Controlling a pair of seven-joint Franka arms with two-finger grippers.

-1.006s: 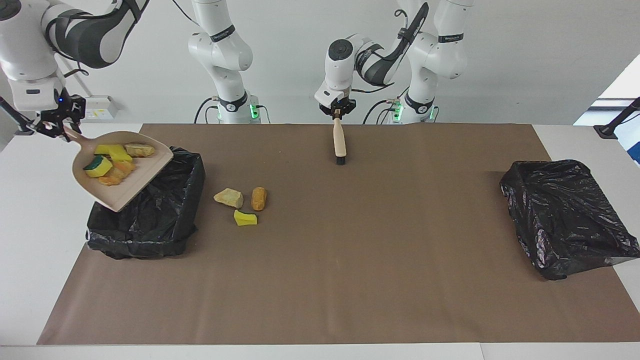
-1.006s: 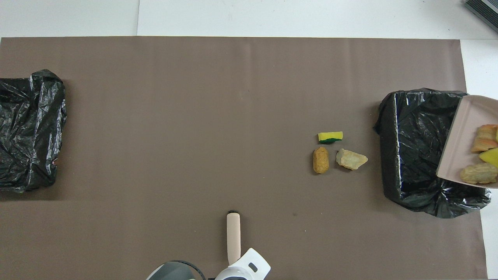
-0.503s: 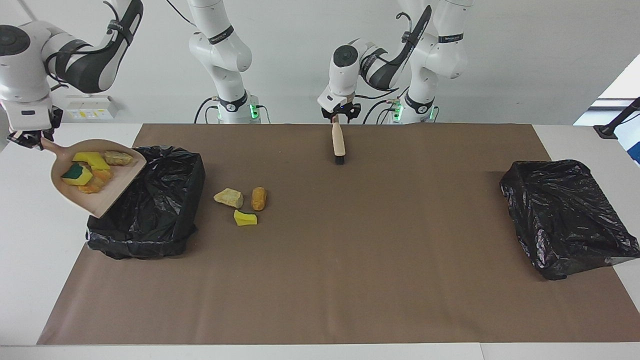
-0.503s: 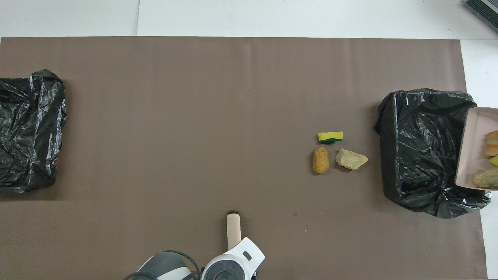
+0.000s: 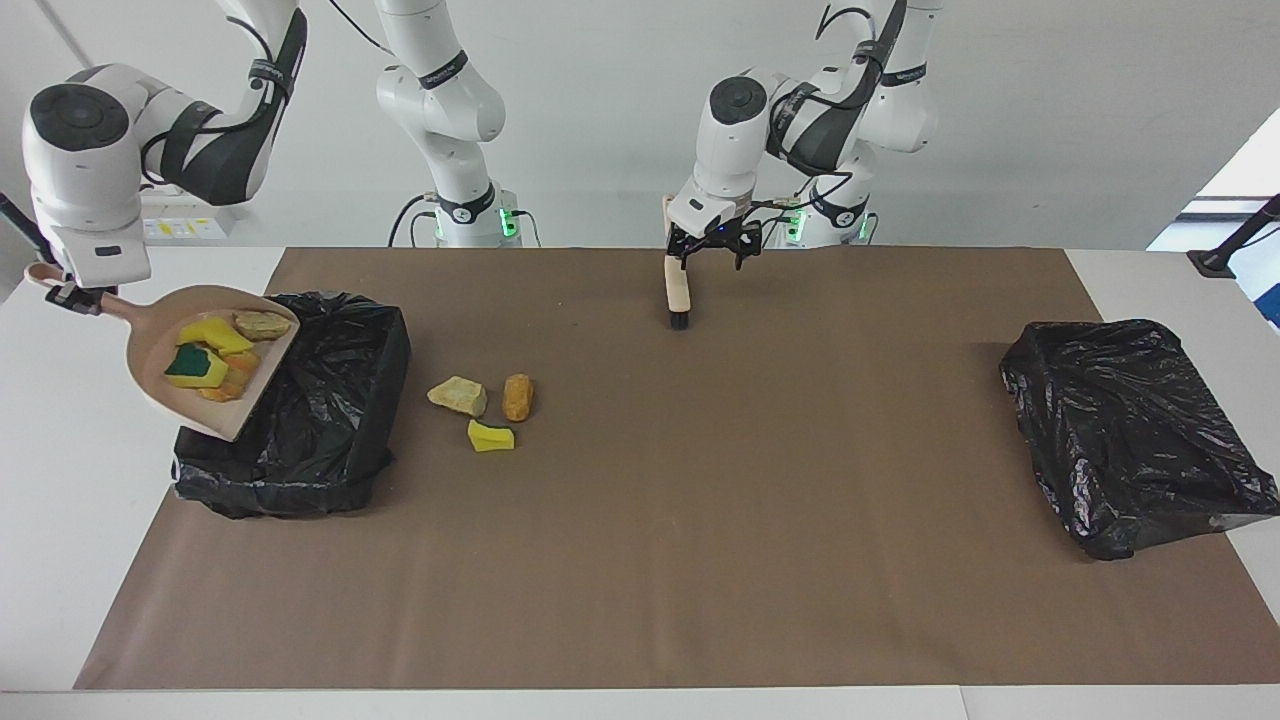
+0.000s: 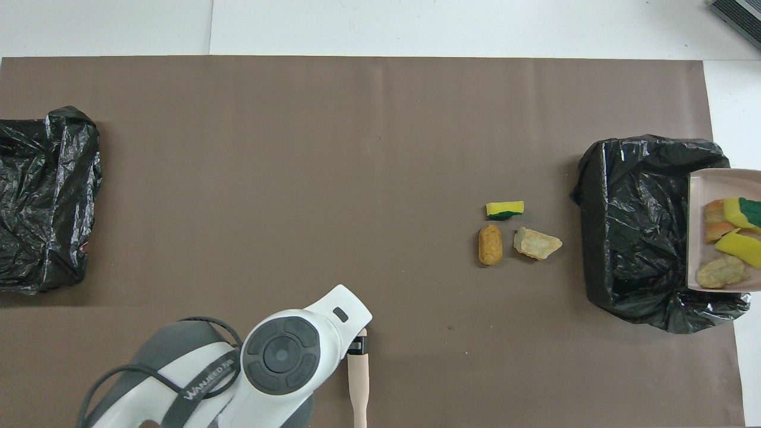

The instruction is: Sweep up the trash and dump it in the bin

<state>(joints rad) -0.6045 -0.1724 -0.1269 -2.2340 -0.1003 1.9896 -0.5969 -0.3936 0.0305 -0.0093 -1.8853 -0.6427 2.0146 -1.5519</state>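
Brown mat (image 5: 700, 520) on white table (image 5: 60, 480)

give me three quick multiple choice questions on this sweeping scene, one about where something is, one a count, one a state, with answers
1. Where is the dustpan?
A. flat on the mat beside the brush
B. held up over the edge of the black-lined bin at the right arm's end
C. inside the other bin

2. How many trash scraps lie loose on the brown mat?
A. one
B. three
C. six

3. What is the state of the left gripper?
A. open, beside the brush, which lies on the mat
B. shut on the brush, lifted high
C. shut on the dustpan

Answers:
1 B: the right gripper holds its handle, with the pan over the bin's rim.
2 B: a tan lump, an orange lump and a yellow-green sponge piece sit together near that bin.
3 A: its fingers stand apart and the brush rests on the mat.
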